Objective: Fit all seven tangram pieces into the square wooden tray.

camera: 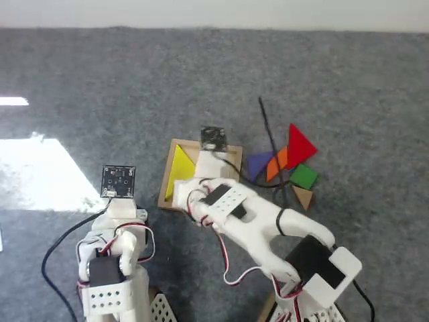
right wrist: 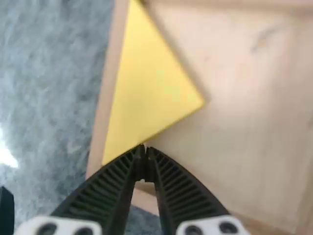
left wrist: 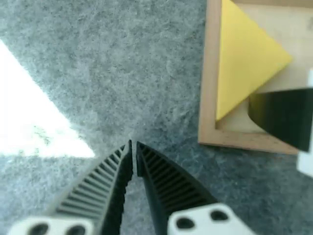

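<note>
**Item 1. Left gripper**: jaws closed on nothing, parked low over the grey counter at about 8 o'clock from the tray in the high view. It touches no piece.

**Item 2. Wooden tray**: square, with a shallow raised rim and mostly bare floor. One yellow triangle lies flat inside, its long edge against the 9 o'clock wall.

**Item 3. Right gripper**: jaws closed and empty, tips inside the tray's near rim at the yellow triangle's near short edge.

**Item 4. Loose pieces**: lie on the counter at 3 o'clock from the tray, clustered and partly touching.
- purple piece
- orange piece
- red triangle
- green square
- tan triangle

A black cable crosses the cluster.

**Handling note (judged):** The pieces look thin, rigid and light, probably painted wood with smooth faces.
- They should slide readily and are unlikely to break.
- Lying flat, they offer little height to pinch, so the best hold is across two opposite edges near the middle, not at a pointed corner where a piece may pivot.
- They could also be nudged along the counter.
</note>
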{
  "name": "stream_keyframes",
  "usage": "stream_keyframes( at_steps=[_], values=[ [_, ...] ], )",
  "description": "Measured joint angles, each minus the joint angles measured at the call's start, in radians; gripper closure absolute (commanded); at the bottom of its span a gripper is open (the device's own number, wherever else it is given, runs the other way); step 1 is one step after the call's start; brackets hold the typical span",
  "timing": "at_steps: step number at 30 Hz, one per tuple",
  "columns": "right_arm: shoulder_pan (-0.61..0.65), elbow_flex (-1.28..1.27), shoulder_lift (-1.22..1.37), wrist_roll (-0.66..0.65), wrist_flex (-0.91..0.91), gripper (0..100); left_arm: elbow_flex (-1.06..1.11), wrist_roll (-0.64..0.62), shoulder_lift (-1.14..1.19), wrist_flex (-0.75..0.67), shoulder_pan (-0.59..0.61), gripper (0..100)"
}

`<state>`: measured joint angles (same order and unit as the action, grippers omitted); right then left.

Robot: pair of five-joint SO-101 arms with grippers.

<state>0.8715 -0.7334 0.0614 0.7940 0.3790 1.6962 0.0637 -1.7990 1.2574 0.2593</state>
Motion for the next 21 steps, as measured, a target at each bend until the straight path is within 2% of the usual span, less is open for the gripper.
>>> stream_keyframes(
  at_steps=[5, 14, 21],
  values=[
    [-0.055, 0.002, 0.0, 0.0, 0.018, 99.1, 0.0, 0.0, 0.0, 0.0, 0.017, 99],
    [-0.328, 0.002, -0.071, 0.0, 0.226, 99.1, 0.0, 0.0, 0.0, 0.0, 0.017, 99],
    [-0.376, 0.032, -0.084, -0.164, 0.368, 99.1, 0.0, 0.0, 0.0, 0.0, 0.017, 99]
  ],
)
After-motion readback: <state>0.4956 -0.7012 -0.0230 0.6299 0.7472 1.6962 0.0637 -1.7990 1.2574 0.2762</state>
